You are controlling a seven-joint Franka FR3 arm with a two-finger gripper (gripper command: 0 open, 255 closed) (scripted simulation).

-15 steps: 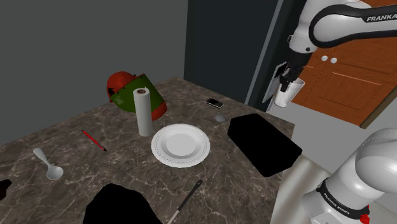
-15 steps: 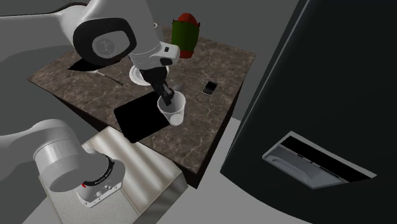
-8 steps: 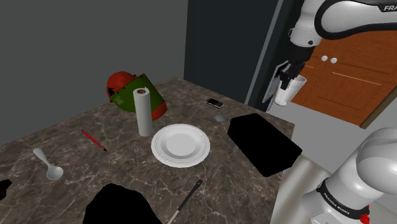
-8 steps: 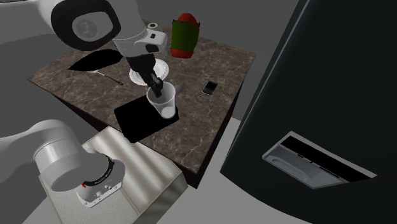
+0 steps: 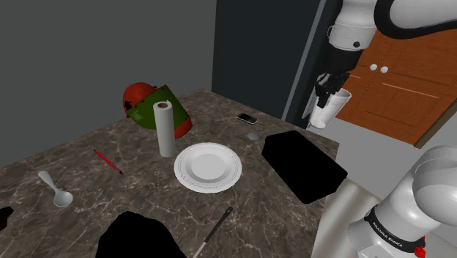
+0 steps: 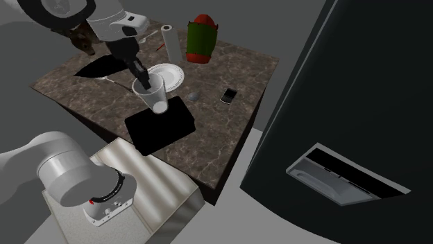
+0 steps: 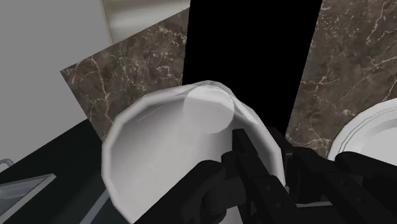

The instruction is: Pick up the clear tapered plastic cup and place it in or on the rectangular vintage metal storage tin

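Shoulder view first: the gripper is high at the picture's upper right, in front of the orange door, and the pale tapered cup hangs from it, well clear of the marble table. Below it and nearer the camera lies the flat black rectangular tin, just beside the white plate. Over to the second exterior view: the gripper comes down from the top left, the cup is tilted with its mouth upward, and it shows against the far edge of the tin, with the plate just behind it. How high it rides over the tin I cannot tell from here. Now the wrist view: the fingers are clamped on the cup at its rim, one seemingly inside the wall and one outside. Beyond the cup runs the black band of the tin, with the plate off to one side. My read: this cup is light and thin-walled, likely to flex and slip if pinched hard, so the rim hold looks sensible. It is carried and close to the tin, and what remains is to lower it gently and let go upright.
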